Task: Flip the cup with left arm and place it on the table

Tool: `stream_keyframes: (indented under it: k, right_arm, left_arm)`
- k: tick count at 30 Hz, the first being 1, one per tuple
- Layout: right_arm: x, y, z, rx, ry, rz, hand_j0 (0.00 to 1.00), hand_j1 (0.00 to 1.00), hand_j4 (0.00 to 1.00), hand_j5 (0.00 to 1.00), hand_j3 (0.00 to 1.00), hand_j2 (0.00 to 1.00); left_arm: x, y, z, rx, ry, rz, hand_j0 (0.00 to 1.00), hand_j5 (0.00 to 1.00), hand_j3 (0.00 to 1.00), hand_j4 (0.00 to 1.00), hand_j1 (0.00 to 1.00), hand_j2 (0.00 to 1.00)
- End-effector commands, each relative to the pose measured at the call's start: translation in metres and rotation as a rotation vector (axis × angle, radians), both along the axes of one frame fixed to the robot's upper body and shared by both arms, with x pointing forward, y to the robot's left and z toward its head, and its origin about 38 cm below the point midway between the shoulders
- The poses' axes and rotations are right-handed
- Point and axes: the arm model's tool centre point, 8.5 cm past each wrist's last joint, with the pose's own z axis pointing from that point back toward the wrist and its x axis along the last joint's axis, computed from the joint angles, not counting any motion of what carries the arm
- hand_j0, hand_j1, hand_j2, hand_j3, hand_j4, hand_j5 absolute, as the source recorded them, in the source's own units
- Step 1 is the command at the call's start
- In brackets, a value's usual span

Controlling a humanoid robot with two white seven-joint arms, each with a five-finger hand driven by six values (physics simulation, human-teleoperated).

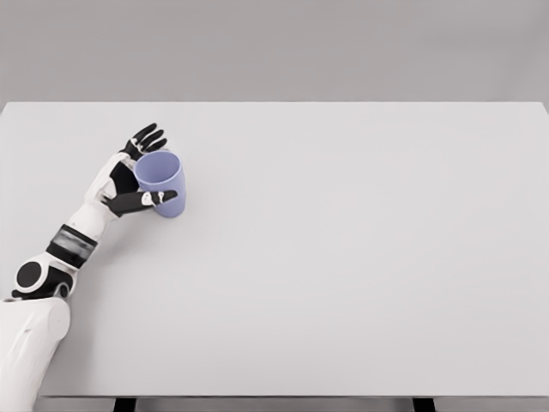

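A lavender cup (163,184) stands upright on the white table (343,257) at the left, its open mouth facing up. My left hand (147,170) cradles it from the left side. The black fingers (147,138) stretch out straight and spread behind the rim. The thumb (144,202) lies across the cup's lower front wall and touches it. The fingers are not curled around the cup, and it rests on the tabletop. The left arm enters from the lower left corner. My right arm does not show.
The table's far edge (274,103) runs across the top, its near edge (274,396) along the bottom. A plain grey wall stands behind. No other objects are visible on the tabletop.
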Motion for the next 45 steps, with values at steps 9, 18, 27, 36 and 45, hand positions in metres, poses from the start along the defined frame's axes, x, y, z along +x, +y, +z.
stream_keyframes:
  k: [9, 18, 27, 36, 45]
  right_arm:
    - [0.0, 0.0, 0.0, 0.0, 0.001, 0.0, 1.0, 1.0, 1.0, 1.0, 1.0, 1.0]
    - [-0.001, 0.0, 0.0, 0.0, 0.002, 0.0, 1.0, 1.0, 1.0, 1.0, 1.0, 1.0]
    - [-0.001, 0.0, 0.0, 0.0, 0.001, 0.0, 1.0, 1.0, 1.0, 1.0, 1.0, 1.0]
    - [0.0, 0.0, 0.0, 0.0, 0.0, 0.0, 1.0, 1.0, 1.0, 1.0, 1.0, 1.0]
    - [-0.001, 0.0, 0.0, 0.0, 0.002, 0.0, 1.0, 1.0, 1.0, 1.0, 1.0, 1.0]
  left_arm:
    - [0.0, 0.006, 0.004, -0.01, -0.012, 0.016, 1.0, 1.0, 1.0, 1.0, 1.0, 1.0]
    - [-0.008, 0.005, 0.007, -0.01, -0.03, 0.012, 1.0, 1.0, 1.0, 1.0, 1.0, 1.0]
    - [-0.013, 0.007, 0.008, -0.008, -0.036, 0.012, 1.0, 1.0, 1.0, 1.0, 1.0, 1.0]
    - [-0.019, 0.01, 0.009, -0.007, -0.042, 0.016, 1.0, 1.0, 1.0, 1.0, 1.0, 1.0]
    - [-0.02, 0.011, 0.01, -0.004, -0.045, 0.015, 1.0, 1.0, 1.0, 1.0, 1.0, 1.0]
